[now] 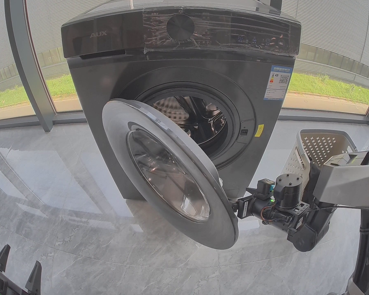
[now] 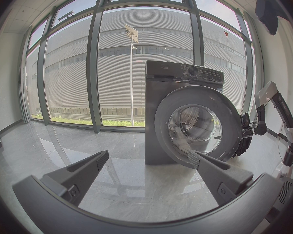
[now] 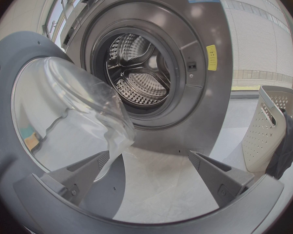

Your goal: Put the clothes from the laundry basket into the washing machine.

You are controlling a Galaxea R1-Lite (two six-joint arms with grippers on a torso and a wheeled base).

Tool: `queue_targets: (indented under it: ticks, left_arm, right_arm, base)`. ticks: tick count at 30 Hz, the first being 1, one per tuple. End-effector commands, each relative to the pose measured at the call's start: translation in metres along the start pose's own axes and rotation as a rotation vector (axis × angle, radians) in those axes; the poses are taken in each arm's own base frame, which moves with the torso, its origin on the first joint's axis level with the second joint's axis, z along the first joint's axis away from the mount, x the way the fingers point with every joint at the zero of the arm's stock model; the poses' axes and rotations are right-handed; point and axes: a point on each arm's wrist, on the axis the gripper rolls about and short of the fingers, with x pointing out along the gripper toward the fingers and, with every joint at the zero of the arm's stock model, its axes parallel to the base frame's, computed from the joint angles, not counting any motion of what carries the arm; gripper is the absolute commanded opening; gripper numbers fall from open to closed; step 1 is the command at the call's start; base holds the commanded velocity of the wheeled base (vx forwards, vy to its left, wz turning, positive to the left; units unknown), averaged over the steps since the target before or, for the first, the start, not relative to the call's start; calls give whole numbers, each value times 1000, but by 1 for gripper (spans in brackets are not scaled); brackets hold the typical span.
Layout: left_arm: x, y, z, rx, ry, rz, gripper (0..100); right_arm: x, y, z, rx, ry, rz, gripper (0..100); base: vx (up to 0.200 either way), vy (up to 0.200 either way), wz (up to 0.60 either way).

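Clothes (image 3: 288,147) are lying draped over the basket (image 3: 267,137) rim, beside the washer (image 1: 110,82).
Both claws are being held spread and empty, the right gripper (image 3: 148,155) just beside the door (image 1: 168,173) edge, the left gripper (image 2: 147,153) well apart from it; the part-open door could be struck by the arm, or a carried garment snagged on it short of the drum (image 3: 136,72).

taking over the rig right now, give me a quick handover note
Left gripper: open, empty, held low, away from the dark grey front-loading washing machine.
Right gripper: open, empty, by the edge of the round glass door.
Done: door open; steel drum looks empty.
To do: dark garment hangs over the rim of the white perforated plastic laundry basket right of the machine; load it.
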Motion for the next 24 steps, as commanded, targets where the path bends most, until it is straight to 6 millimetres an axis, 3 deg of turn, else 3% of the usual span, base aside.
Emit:
queue_targets:
  ticks: [1,10,24]
  left_arm:
    - [0,0,-5,-1,-1,0,100]
    - [0,0,-5,-1,-1,0,100]
    - [0,0,-5,-1,-1,0,100]
  right_arm:
    - [1,18,-6,-14,16,49,100]
    - [-24,42,-16,-36,38,125,100]
    - [-10,33,2,-18,-54,101,100]
  base:
    - [0,0,0]
    - [0,0,0]
    - [0,0,0]
